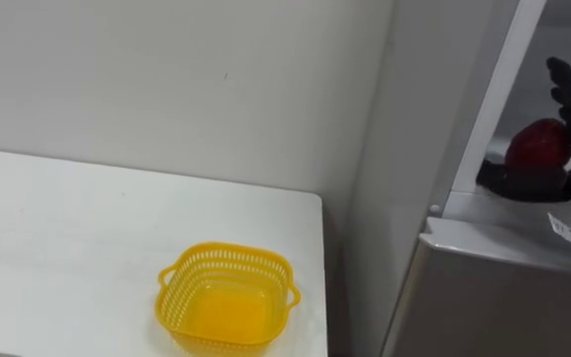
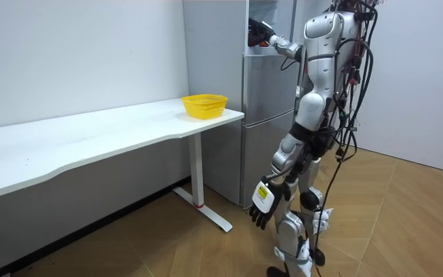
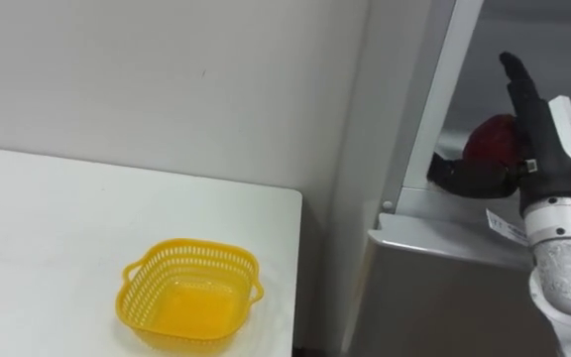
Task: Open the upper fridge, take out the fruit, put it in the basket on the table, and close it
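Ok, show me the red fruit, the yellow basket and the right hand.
red fruit point(image 3: 491, 139): right eye view, its rounded front.
yellow basket point(image 3: 201, 256): right eye view, its back wall.
right hand point(image 3: 535, 139): right eye view, edge of the palm.

Basket sits on the table at its right end. The fridge stands just right of the table, with the robot before it. High inside the fridge lies a fruit; right hand is in beside it, thumb before the fruit, fingers to its right. Left hand hangs by the thigh.
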Available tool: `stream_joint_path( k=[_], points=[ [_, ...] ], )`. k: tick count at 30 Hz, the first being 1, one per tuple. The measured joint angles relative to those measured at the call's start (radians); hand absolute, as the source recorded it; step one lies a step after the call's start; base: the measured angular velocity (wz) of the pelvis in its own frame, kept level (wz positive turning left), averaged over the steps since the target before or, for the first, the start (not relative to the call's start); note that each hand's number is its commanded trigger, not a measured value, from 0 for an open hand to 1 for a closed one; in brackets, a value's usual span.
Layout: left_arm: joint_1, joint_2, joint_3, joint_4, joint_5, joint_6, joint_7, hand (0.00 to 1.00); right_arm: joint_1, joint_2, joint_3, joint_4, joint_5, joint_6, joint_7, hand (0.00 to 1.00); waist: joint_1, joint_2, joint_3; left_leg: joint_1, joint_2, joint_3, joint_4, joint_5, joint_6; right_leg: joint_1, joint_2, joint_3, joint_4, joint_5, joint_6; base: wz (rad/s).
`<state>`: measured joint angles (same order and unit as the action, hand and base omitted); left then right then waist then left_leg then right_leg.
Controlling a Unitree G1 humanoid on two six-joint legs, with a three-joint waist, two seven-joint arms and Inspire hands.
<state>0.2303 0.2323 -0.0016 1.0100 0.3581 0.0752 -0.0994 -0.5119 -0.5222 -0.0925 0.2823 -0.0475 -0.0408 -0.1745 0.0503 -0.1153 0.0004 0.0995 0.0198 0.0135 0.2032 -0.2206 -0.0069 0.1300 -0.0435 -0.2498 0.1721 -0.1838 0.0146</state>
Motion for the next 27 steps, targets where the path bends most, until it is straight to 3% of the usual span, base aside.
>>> stream_joint_path(
  k=[11,22,27],
  points=[
    [-0.001,0.000,-0.004,0.004,-0.003,0.014,-0.001,0.00,0.000,0.000,0.032,0.018,-0.006,0.011,0.065,0.00,-0.014,-0.002,0.0059,0.014,0.002,0.013,-0.004,-0.001,0.000,0.006,0.003,0.013,0.002,0.003,-0.004,-0.03],
    [-0.007,0.000,-0.003,0.003,0.005,0.030,-0.003,0.00,-0.022,0.000,0.030,0.092,0.047,0.009,0.132,0.00,-0.017,0.005,0.0025,0.020,0.003,0.016,-0.004,0.000,0.000,0.014,0.004,0.027,0.002,0.003,-0.004,0.00],
    [-0.005,0.000,-0.003,0.003,0.006,0.058,0.000,0.00,-0.022,0.000,0.031,0.099,0.138,0.046,0.147,0.00,-0.017,0.008,0.0015,0.025,0.003,0.017,-0.008,-0.001,0.000,0.018,0.004,0.026,0.003,0.003,-0.004,0.00]
  ],
)
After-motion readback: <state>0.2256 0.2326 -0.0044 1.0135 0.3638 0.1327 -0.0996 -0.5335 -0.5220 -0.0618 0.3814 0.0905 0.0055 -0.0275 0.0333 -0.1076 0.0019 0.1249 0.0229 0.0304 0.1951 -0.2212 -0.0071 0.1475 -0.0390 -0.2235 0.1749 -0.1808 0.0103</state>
